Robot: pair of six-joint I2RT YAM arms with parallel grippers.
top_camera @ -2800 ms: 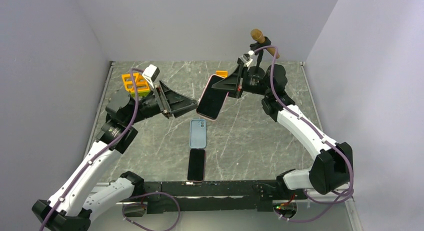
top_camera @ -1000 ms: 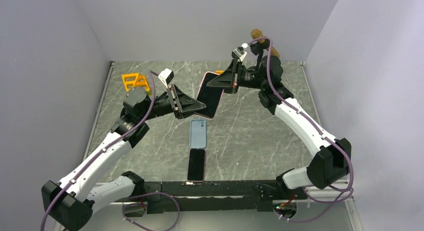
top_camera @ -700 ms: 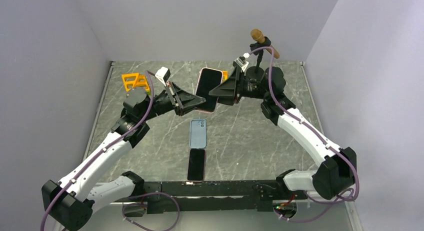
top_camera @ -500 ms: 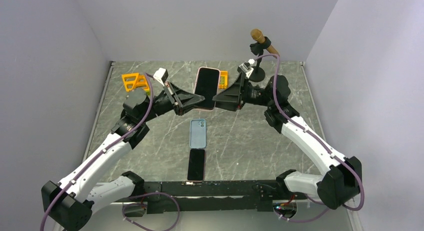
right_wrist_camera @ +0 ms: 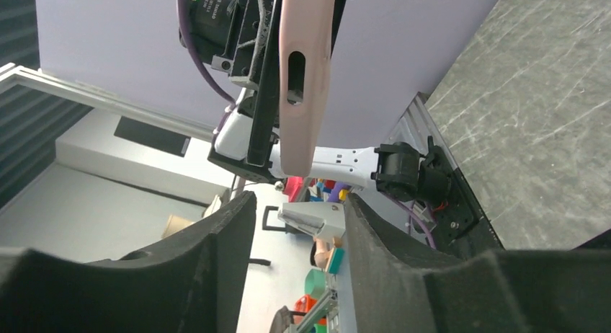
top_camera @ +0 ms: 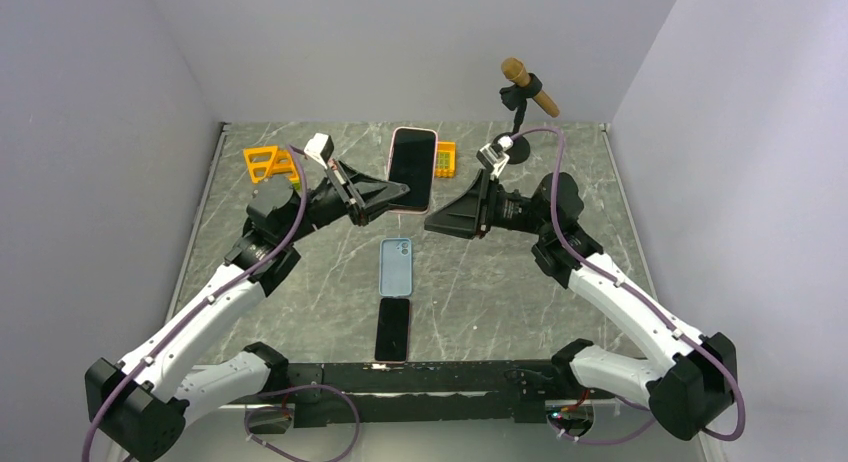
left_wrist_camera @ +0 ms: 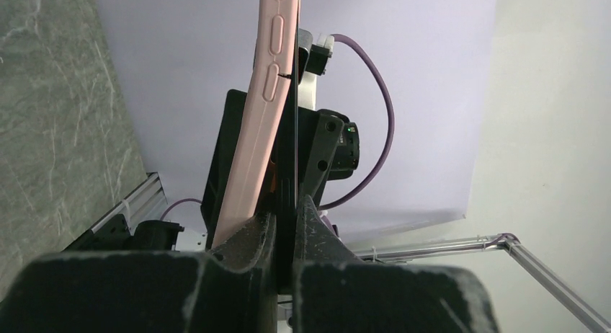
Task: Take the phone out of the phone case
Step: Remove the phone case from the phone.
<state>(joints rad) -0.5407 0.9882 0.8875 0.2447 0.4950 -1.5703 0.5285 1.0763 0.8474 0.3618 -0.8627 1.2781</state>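
A dark-screened phone in a pink phone case is held up in the air over the middle back of the table. My left gripper is shut on its lower edge. In the left wrist view the dark phone sits between the fingers, with the pink case running up just left of it. My right gripper hangs open a short way right of and below the phone, touching nothing. In the right wrist view the case's end shows beyond the open gripper.
A light blue case and a bare black phone lie on the table below the held phone. Orange blocks sit at the back left and an orange piece behind the phone. A brown-headed stand rises at the back right.
My right gripper let go of the cased phone and drew back toward me. The left gripper took hold, and the phone swung upright.
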